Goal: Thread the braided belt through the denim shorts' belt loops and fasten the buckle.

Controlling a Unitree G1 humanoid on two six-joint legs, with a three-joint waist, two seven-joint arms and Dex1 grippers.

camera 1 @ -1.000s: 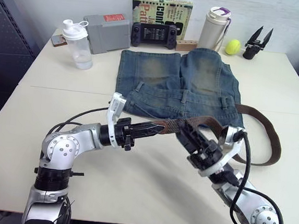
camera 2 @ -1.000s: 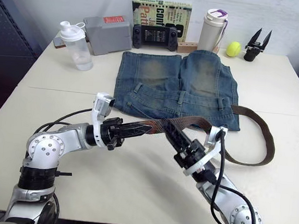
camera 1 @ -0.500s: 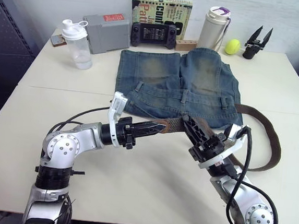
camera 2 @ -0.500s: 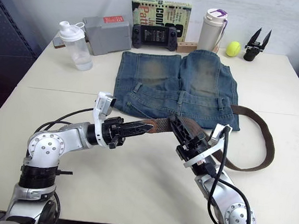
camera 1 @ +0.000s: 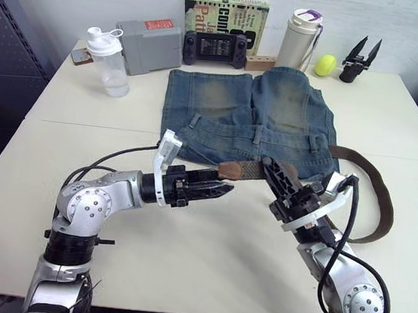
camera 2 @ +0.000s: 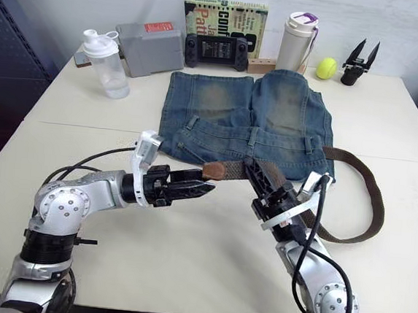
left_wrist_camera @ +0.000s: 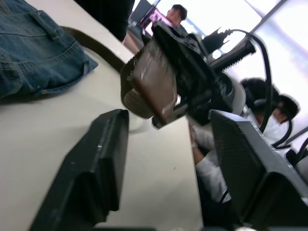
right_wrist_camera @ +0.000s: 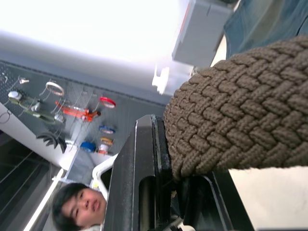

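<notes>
Left eye view: the right gripper (camera 1: 278, 183) is clamped on the belt (camera 1: 246, 171) just short of the shorts (camera 1: 249, 116), with the tapered tip poking out toward the left gripper (camera 1: 217, 189). That one's spread open and empty, just beside the tip and a bit nearer than it. The belt's long axis runs along the waistband, so the left arm looks best placed to grab it. The rest of the strap loops out past the shorts' right side.

Bare table (camera 1: 208, 252) before denim shorts (camera 1: 250, 109)
</notes>
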